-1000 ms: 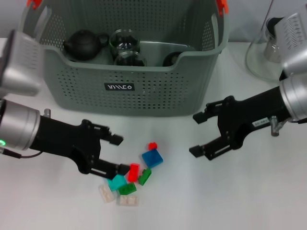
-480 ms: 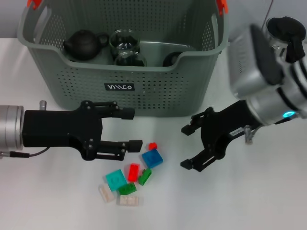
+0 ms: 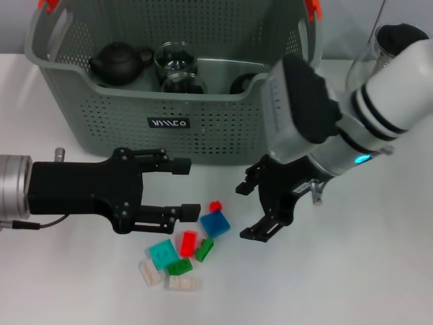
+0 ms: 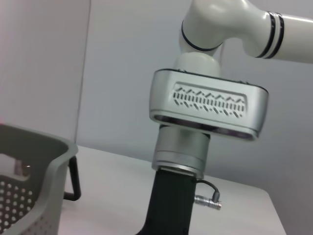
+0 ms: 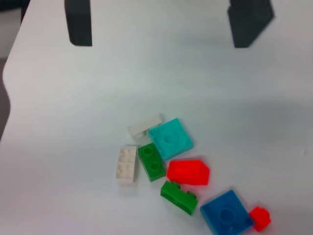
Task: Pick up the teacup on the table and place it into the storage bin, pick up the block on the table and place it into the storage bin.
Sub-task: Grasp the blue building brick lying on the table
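My right arm has closed in on the scattered blocks over the last second, swinging inward from the table's right side while the left rose higher beside the pile. Head view: the left gripper (image 3: 177,188), jaws wide, sits just left of the blue block (image 3: 214,223), its lower finger appearing close to that block's corner but high above it; the right gripper (image 3: 251,210), also spread wide and holding nothing, hangs just right of the same block, so the blue block and the small red block (image 3: 215,206) lie between my two pincers. I judge the right nearer. The storage bin (image 3: 169,123) stands behind the pile, with a dark teapot (image 3: 118,62) and glass cups (image 3: 174,59) already inside it. Left wrist view: only the right arm's grey wrist housing (image 4: 209,104) and a corner of the bin show; no blocks. Right wrist view: two dark fingertips (image 5: 78,22) stand well apart, and the cluster lies ahead of them, the teal block (image 5: 170,139) closest, the blue block farthest.
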You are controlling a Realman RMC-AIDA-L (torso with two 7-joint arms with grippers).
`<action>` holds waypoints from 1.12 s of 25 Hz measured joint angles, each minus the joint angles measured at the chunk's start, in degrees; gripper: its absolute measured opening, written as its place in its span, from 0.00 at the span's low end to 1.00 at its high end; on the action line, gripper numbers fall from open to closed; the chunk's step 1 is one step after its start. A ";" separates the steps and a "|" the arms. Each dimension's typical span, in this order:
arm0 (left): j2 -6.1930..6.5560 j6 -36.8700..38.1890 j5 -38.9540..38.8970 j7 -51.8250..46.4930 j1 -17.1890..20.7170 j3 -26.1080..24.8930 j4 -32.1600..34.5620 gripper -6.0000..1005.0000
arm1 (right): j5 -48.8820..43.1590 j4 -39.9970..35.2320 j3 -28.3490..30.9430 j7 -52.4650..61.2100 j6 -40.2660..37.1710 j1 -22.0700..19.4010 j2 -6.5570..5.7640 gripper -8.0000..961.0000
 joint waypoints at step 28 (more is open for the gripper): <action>0.27 -2.03 1.80 1.36 1.51 -5.40 0.07 0.78 | 3.41 2.79 -17.96 -1.24 8.95 6.99 0.53 0.84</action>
